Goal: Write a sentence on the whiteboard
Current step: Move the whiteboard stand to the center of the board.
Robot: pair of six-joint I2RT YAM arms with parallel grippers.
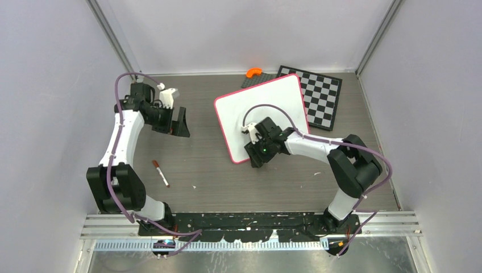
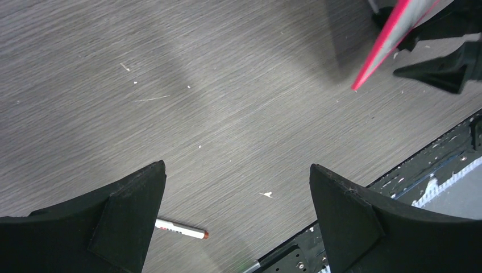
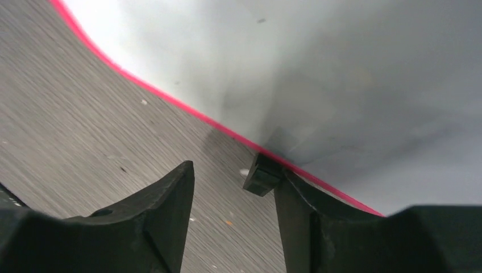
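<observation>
Table [image 1: 227, 182]: grey, fine wood-grain streaks, few white specks. Whiteboard [image 1: 256, 94]: plain white face, thin pink-red frame; wrist view shows face shaded grey. Clip foot [image 3: 262, 175] on its edge: blk. Chessboard [image 1: 323, 94]: blk & wht checks, blk border. Small curved piece [image 1: 253, 71]: orange. Marker [image 1: 160, 173]: white body, dark red-brown end. Left arm [image 1: 122, 136] & right arm [image 1: 318, 145]: white shells, blk joints, purple cables [image 1: 119, 96]. Left claw [image 2: 237, 166], right claw [image 3: 233, 173]: matte blk. Walls [image 1: 51, 85]: pale grey-lilac.

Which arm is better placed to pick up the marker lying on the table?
Left. The left gripper hangs open on the marker's side of the table; the right gripper sits at the whiteboard's near edge.
</observation>
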